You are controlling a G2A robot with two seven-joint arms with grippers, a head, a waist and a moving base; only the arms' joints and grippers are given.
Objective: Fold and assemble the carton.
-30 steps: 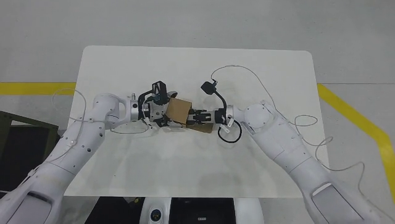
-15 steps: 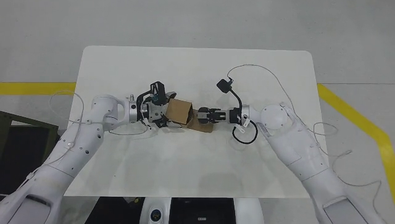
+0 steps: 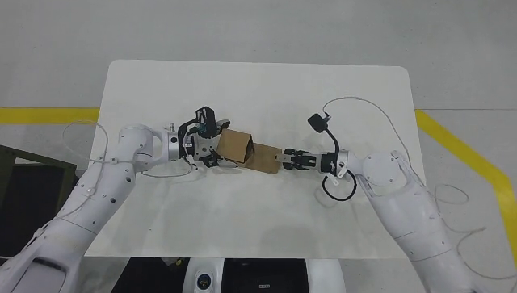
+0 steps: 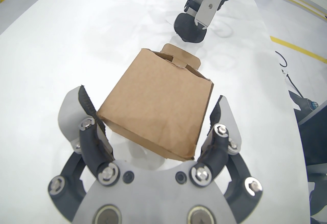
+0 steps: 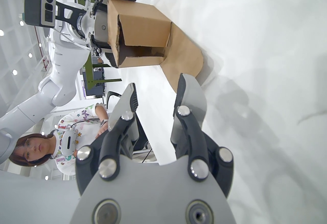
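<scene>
the step in hand looks to be closing the open end; the right gripper [image 5: 157, 81], partly open and holding nothing, sits just beside the tip of the long flap [image 5: 184, 56]; it should get under that flap and swing it squarely over the mouth; the left gripper [image 4: 150, 99], clamped across the closed end, should hold firm without crushing; the carton [image 3: 241, 148] is plain brown card, squared into a sleeve near the middle of the table [image 3: 323, 99], mouth towards the right arm.
</scene>
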